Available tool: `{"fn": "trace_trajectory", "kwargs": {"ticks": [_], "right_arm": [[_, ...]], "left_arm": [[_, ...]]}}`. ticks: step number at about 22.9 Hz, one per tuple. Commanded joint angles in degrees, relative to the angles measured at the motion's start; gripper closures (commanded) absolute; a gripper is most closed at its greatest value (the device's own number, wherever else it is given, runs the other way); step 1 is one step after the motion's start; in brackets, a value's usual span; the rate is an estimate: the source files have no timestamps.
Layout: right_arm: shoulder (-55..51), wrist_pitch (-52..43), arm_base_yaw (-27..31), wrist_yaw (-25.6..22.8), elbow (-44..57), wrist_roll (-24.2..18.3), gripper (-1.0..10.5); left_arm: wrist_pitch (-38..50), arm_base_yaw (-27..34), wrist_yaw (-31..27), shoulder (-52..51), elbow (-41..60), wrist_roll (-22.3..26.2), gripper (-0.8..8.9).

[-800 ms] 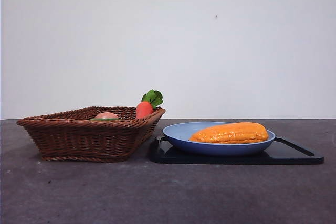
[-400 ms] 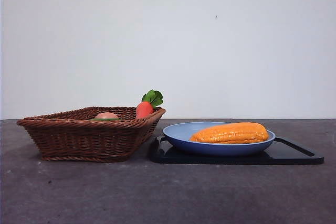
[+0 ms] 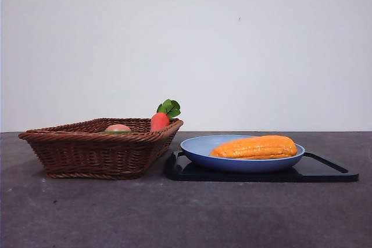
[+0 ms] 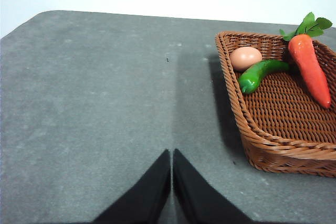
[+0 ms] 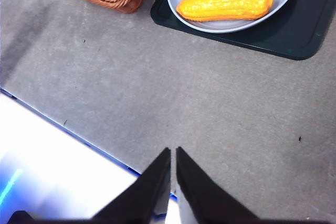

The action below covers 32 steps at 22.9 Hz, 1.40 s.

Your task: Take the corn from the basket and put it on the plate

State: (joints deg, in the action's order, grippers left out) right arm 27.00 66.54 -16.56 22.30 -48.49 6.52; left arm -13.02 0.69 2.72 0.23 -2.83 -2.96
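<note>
Corn is lying lengthwise inside the light-blue plate, its ridged orange-yellow body filling most of the plate's width and one tapered end pointing toward the basket. The plate is sitting on a flat black tray, and the tray is resting on the grey tabletop just beside the basket's flared side. The brown wicker basket is holding a carrot with green leaves, a green pepper and a peach-coloured egg; the pepper is lying between the egg and the carrot, its tip touching the egg. In the front view only the carrot's top, the egg and a sliver of the pepper are showing above the basket's rim. The left hand is hovering over bare tabletop well apart from the basket, its two black jaws pressed together. The right hand is hanging above the tabletop's near edge, well apart from the plate, jaws likewise pressed together and gripping nothing.
</note>
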Motion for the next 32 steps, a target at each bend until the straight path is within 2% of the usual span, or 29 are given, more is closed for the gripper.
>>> {"fn": "trace_trajectory", "kwargs": {"ticks": [1,16,21,23,25,28,30,32], "right_arm": [[0.1,-0.7,-0.2,0.1,-0.3,0.7,9.4],[0.1,-0.7,-0.2,0.1,-0.3,0.6,9.4],[-0.7,-1.5,0.0,-1.0,-0.3,-1.2,9.4],[-1.7,-6.1,0.7,-4.8,-0.3,-4.0,9.4],[-3.1,-14.6,2.0,-8.3,0.4,-5.8,9.4],[-5.1,-29.0,4.9,-9.1,2.6,-8.9,9.4],[-6.4,-36.6,6.7,-9.6,5.1,-9.2,9.4],[-7.9,-44.5,8.1,-12.5,8.9,-9.2,9.4]], "left_arm": [[-0.7,0.1,-0.1,-0.1,1.3,-0.6,8.07],[-0.7,0.1,-0.1,-0.1,1.3,-0.6,8.07],[-0.7,0.1,-0.1,-0.1,1.3,-0.6,8.07],[-0.7,0.1,-0.1,-0.1,1.3,-0.6,8.07],[-0.7,0.1,-0.1,-0.1,1.3,-0.6,8.07],[-0.7,0.1,-0.1,-0.1,1.3,-0.5,8.07],[-0.7,0.1,-0.1,-0.1,1.3,-0.5,8.07],[-0.7,0.1,-0.1,-0.1,1.3,-0.6,8.07]]}}
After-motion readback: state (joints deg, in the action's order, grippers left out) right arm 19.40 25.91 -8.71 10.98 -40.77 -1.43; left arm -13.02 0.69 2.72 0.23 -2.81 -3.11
